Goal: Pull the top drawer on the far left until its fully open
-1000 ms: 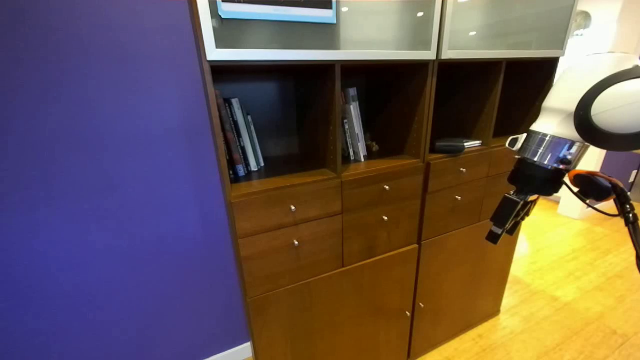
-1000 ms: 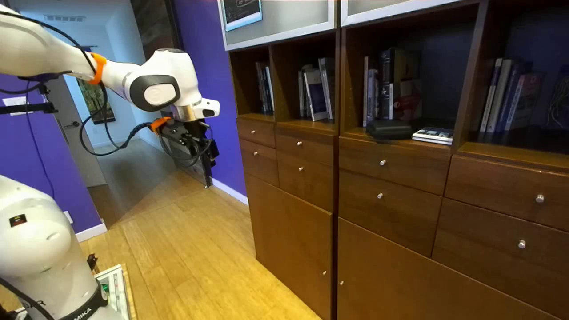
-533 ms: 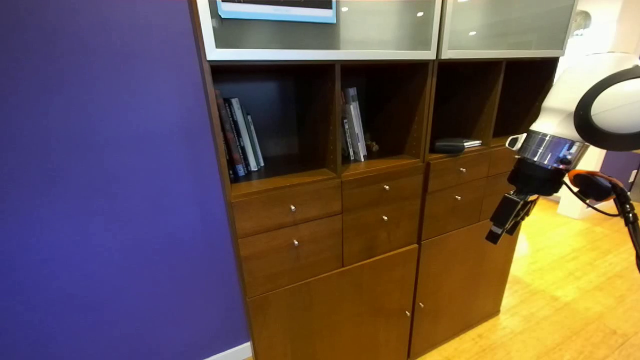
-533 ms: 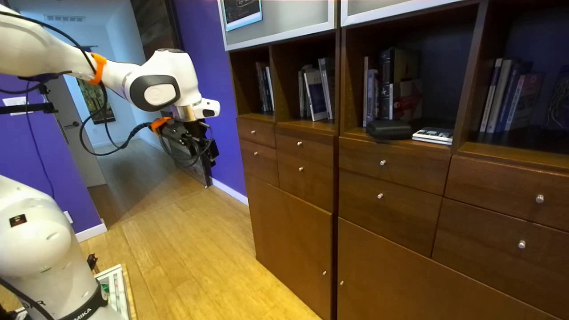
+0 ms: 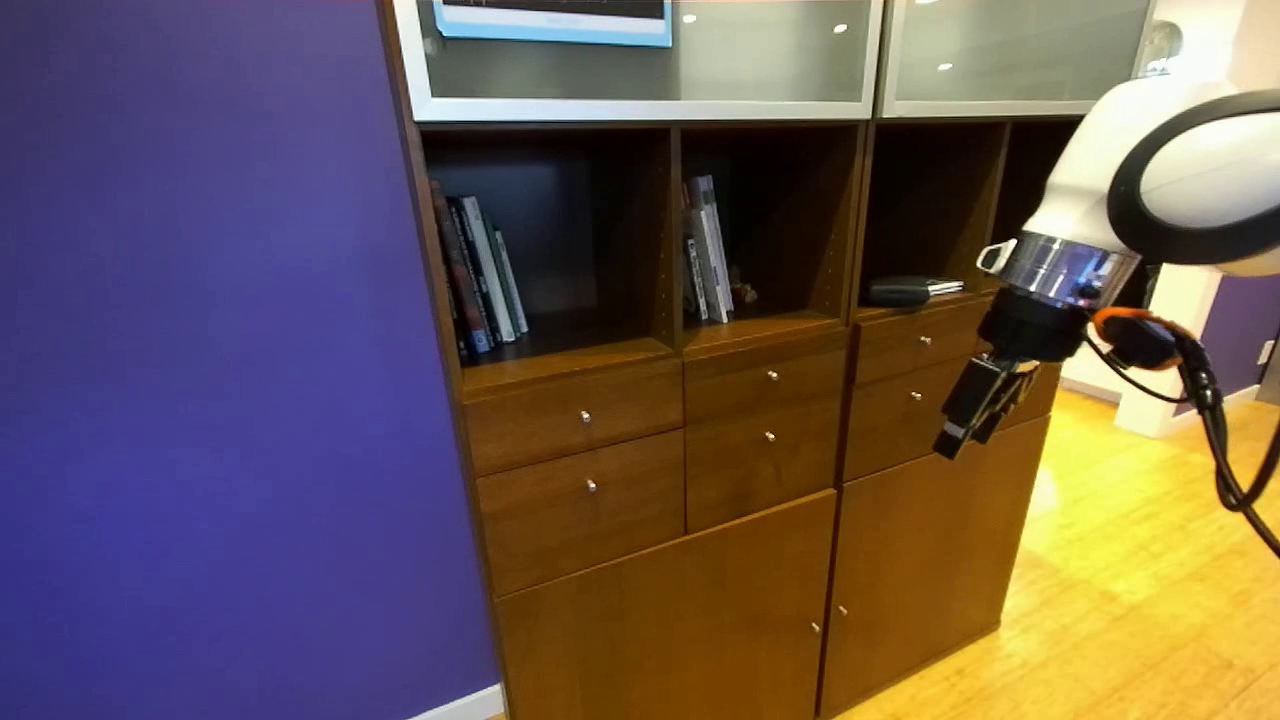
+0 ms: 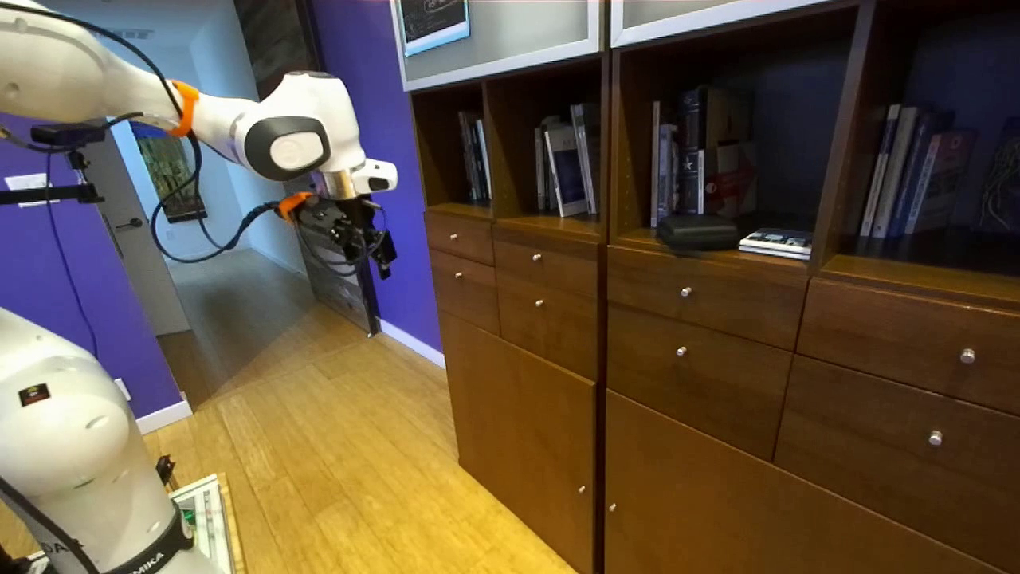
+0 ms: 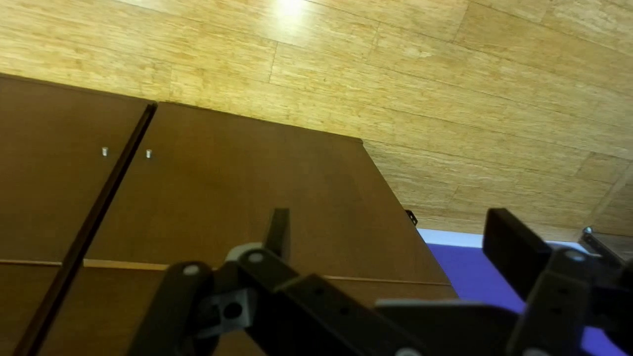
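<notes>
- In the leftmost column of the cabinet [image 5: 660, 620], the top drawer [image 5: 555, 428] is closed, its small silver knob [image 5: 586, 416] facing out.
- Directly beneath it, flush with it, is the cabinet's taller drawer [image 5: 570, 525] of equal width.
- Above the top drawer, on the cabinet's leftmost shelf [image 5: 600, 357], a few books [image 5: 485, 270] lean to one side.
- The gripper [image 7: 390, 216] hangs in front of the cabinet, tilted and pointing down, well apart from that drawer; in the wrist view I can see its two fingers [image 7: 514, 247] spread wide.
- A dark case [image 6: 697, 231] lies on the cabinet's third shelf [image 6: 635, 238] from the left, just beside a thin flat stack [image 6: 774, 243].
- Past the cabinet's left end I see the purple wall [image 5: 220, 350].
</notes>
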Available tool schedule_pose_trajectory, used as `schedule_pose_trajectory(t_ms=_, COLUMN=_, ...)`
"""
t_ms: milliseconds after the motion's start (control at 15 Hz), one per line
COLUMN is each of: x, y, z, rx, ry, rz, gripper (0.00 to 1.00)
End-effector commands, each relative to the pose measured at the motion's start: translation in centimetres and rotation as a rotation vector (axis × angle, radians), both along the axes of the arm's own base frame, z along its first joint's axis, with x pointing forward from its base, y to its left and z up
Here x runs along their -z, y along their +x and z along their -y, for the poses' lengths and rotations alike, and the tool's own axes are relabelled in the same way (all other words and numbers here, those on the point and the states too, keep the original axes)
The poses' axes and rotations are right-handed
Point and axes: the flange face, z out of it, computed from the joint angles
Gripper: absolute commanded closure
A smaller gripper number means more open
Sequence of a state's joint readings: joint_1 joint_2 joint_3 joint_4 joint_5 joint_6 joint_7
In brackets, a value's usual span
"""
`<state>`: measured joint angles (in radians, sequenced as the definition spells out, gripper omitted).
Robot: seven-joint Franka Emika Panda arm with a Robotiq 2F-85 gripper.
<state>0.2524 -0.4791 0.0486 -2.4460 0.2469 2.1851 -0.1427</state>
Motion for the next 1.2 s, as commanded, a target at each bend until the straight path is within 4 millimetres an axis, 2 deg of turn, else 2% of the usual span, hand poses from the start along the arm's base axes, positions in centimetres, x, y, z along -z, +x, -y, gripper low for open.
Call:
schedule_pose_trajectory(t_ms=0, x=-2.3, y=4.4, z=-5.2, rx=-0.009, ry=0.056, rz=-0.064, gripper=0.00)
schedule_pose_trajectory(t_ms=267, x=-1.9, y=7.9, z=-11.6, rx=0.043, ry=0.106, rz=-0.119, gripper=0.00)
schedule_pose_trajectory(t_ms=600, x=0.3, y=12.1, z=-17.4, rx=0.313, ry=0.153, rz=-0.095, gripper=0.00)
schedule_pose_trajectory(t_ms=933, x=2.3, y=17.0, z=-21.3, rx=0.468, ry=0.084, rz=0.008, gripper=0.00)
schedule_pose_trajectory(t_ms=1067, x=2.4, y=18.4, z=-23.4, rx=0.432, ry=0.055, rz=0.073, gripper=0.00)
schedule_pose_trajectory(t_ms=1133, x=2.6, y=16.6, z=-21.1, rx=0.428, ry=0.070, rz=0.030, gripper=0.00)
